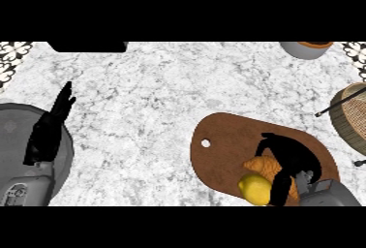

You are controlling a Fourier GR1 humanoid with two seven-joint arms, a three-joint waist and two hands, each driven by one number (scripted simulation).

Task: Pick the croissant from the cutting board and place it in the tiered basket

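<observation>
**Grasp under way, carry and drop left to do**

I am watching the right hand (289,157) sitting over the croissant (263,167). It is curling round the pastry and hiding most of it, so only the orange edges are showing. I am reading that as a grip closing on the croissant, not a lift. The croissant is lying on the board (225,140) near its lower right end, touching or just beside a lemon (253,188). The basket (354,118) is standing well apart at the right edge, and I am seeing nothing in the part that shows. The left hand (49,128) is resting open at the left, fingers straight. I am judging the task early: raising, carrying across and releasing are all not yet done.
</observation>
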